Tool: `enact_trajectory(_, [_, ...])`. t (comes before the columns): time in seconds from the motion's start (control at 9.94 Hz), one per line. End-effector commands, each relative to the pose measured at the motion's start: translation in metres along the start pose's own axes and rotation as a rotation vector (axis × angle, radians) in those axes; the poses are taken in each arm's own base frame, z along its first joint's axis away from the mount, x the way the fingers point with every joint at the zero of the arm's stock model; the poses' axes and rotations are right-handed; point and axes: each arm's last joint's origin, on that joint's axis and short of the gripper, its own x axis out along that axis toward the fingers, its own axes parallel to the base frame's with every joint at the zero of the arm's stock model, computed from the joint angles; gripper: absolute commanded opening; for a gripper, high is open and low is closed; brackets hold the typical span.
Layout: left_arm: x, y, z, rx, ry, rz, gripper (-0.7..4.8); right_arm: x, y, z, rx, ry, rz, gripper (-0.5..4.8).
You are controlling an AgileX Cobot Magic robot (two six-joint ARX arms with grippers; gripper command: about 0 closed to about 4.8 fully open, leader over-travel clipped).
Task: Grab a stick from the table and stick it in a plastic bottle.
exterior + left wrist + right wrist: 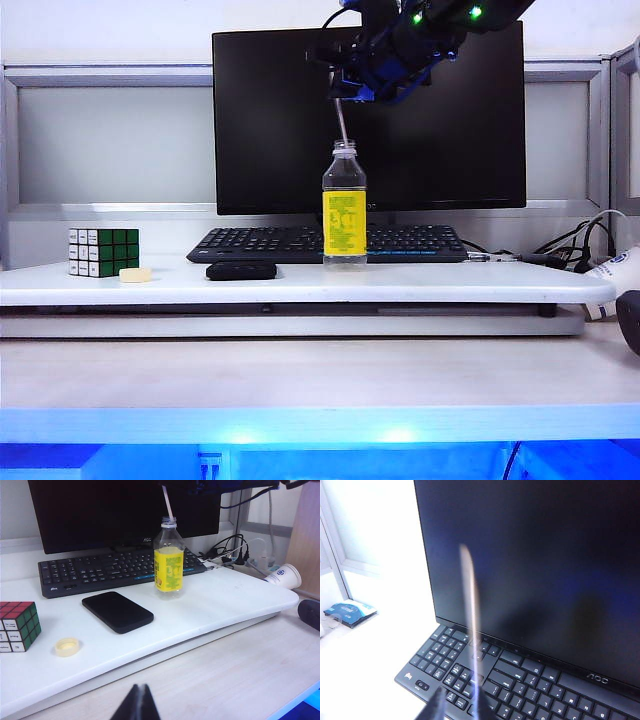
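Stick (342,120) stands nearly upright, a bit tilted, upper centre of the exterior view; its lower end is in the neck of the plastic bottle (344,205), its top end reaches up to the right gripper (352,92).

Biggest thing is the table (300,375), pale wood grain, across the lower half of the ext. view, w/ blue light on its front edge. On it lies the raised white shelf board (300,283), mid frame. At the back stands the black monitor (280,120), upper centre, and in front of it the black keyboard (270,243).

Right gripper hangs at the top of the ext. view, right of centre, above the bottle. In the right wrist view the stick (472,625) runs as a pale blur between the two dark fingers (437,707); if they clamp it or are a little apart, I cannot tell.

Left gripper (138,705) shows only in the left wrist view, bottom centre, fingertips together, holding nothing.

Bottle is clear w/ yellow label, upright on the shelf board just in front of the keyboard. Black phone (241,270) lies to its left. Cube puzzle (103,251) sits at the far left, small yellow cap (67,646) beside it. Paper cup (283,576) lies on its side at the right.
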Motion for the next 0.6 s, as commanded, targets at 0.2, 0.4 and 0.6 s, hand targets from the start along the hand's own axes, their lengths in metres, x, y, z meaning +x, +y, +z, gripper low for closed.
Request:
enact_trajectory(0.2, [0.0,0.0,0.002,0.01,-0.012,0.004,-0.06,-0.001,0.0,0.006,0.0,-0.026,-0.027,0.82])
enact_trajectory(0.4, [0.0,0.0,0.001,0.01,-0.012,0.004,-0.06,-0.003,0.0,0.01,-0.02,-0.035,-0.051,-0.14])
enact_trajectory(0.6, [0.0,0.001,0.001,0.007,-0.005,0.018,-0.06,-0.015,0.0,0.03,-0.058,-0.075,-0.093,-0.06])
